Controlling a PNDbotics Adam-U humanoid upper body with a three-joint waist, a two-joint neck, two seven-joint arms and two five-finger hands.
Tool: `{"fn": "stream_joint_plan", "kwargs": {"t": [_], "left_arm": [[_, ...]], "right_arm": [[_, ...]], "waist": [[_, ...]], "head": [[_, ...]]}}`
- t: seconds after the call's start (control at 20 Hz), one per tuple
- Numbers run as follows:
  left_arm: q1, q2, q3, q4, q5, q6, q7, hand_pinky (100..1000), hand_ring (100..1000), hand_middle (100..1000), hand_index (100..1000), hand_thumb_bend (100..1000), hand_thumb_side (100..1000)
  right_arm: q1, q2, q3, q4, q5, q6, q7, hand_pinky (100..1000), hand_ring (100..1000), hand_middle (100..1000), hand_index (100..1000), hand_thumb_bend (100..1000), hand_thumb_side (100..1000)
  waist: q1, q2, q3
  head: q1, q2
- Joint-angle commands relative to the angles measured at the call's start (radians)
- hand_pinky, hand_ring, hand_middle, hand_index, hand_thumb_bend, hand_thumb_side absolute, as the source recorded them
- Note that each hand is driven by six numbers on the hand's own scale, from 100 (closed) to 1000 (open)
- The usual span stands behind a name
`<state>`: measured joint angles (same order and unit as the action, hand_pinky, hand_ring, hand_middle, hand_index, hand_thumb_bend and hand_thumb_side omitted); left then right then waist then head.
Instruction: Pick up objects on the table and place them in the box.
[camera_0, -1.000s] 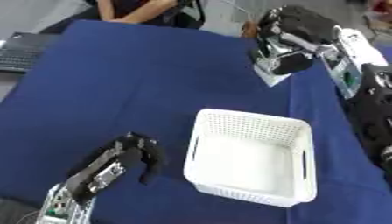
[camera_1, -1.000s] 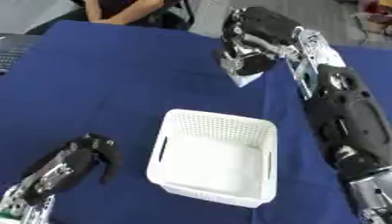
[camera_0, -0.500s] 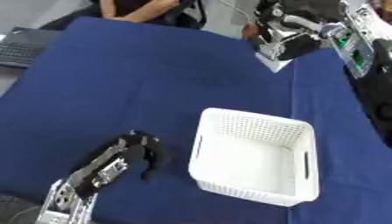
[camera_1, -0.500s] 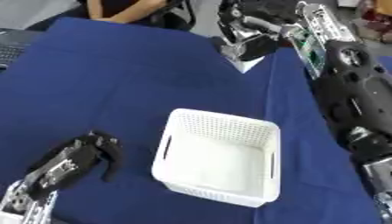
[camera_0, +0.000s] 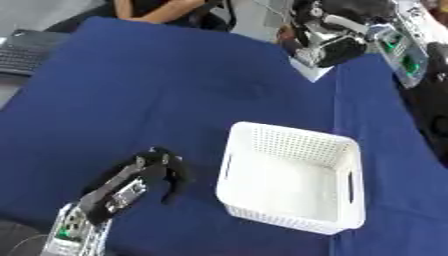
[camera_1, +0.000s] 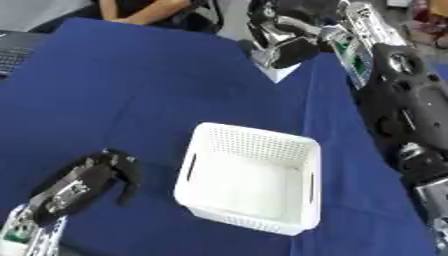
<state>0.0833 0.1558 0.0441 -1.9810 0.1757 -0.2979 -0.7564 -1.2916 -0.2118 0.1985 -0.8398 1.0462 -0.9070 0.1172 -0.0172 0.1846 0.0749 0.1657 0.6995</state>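
Your right hand was curled around a white object beyond the white basket. Left of the basket, your left hand hovered with fingers curled, empty. A laptop sat far left; no writing was legible.

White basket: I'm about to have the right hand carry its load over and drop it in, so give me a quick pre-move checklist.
1. White basket upright, opening up: ok.
2. Basket interior free of other things: ok, nothing shows in it.
3. Right hand holding something: ok, fingers curled round a white object whose corner pokes out below; what it is, cannot tell.
4. Right hand above the basket: not ok, it is at the table's far edge.
5. Left hand out of the way: ok, beside the basket's left wall above the blue cloth.
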Motion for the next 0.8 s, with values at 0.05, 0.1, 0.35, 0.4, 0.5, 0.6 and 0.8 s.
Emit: {"fn": "stream_joint_plan", "kwargs": {"t": [0.05, 0.1, 0.35, 0.4, 0.5, 0.6, 0.8], "left_arm": [[0.000, 0.016, 0.010, -0.015, -0.002, 0.001, 0.001, 159, 253, 405, 672, 105, 922], [0.000, 0.016, 0.011, -0.015, -0.003, 0.001, 0.001, 159, 253, 405, 672, 105, 921], [-0.001, 0.015, 0.014, -0.017, -0.008, 0.000, 0.004, 160, 254, 406, 672, 103, 920], [-0.001, 0.014, 0.014, -0.017, -0.009, -0.001, 0.005, 160, 254, 406, 672, 104, 922], [-0.001, 0.014, 0.014, -0.017, -0.010, -0.001, 0.005, 160, 254, 406, 672, 104, 922], [-0.001, 0.013, 0.014, -0.017, -0.010, -0.001, 0.005, 160, 254, 406, 672, 104, 922], [-0.001, 0.012, 0.014, -0.017, -0.011, -0.002, 0.004, 160, 254, 406, 672, 104, 923]], "right_arm": [[-0.004, -0.057, 0.043, -0.079, -0.068, 0.000, 0.012, 100, 100, 100, 200, 100, 765], [0.006, -0.072, 0.063, -0.110, -0.097, 0.000, 0.018, 100, 100, 100, 200, 100, 766], [0.058, -0.148, 0.146, -0.279, -0.283, 0.000, 0.093, 100, 100, 100, 199, 100, 767], [0.065, -0.159, 0.153, -0.306, -0.319, 0.000, 0.114, 100, 100, 100, 199, 100, 757], [0.074, -0.172, 0.156, -0.342, -0.382, 0.000, 0.162, 100, 100, 100, 200, 100, 758], [0.080, -0.178, 0.150, -0.359, -0.430, 0.000, 0.205, 100, 100, 100, 200, 100, 756], [0.084, -0.177, 0.139, -0.373, -0.497, 0.000, 0.266, 100, 100, 100, 200, 100, 755]], "waist": [[0.002, -0.019, -0.006], [0.002, -0.018, -0.008], [0.004, -0.015, -0.021], [0.004, -0.014, -0.023], [0.005, -0.014, -0.027], [0.006, -0.013, -0.029], [0.008, -0.012, -0.029]], "head": [[0.014, -0.006], [0.016, -0.007], [0.021, -0.008], [0.021, -0.008], [0.020, -0.008], [0.020, -0.009], [0.021, -0.008]]}}
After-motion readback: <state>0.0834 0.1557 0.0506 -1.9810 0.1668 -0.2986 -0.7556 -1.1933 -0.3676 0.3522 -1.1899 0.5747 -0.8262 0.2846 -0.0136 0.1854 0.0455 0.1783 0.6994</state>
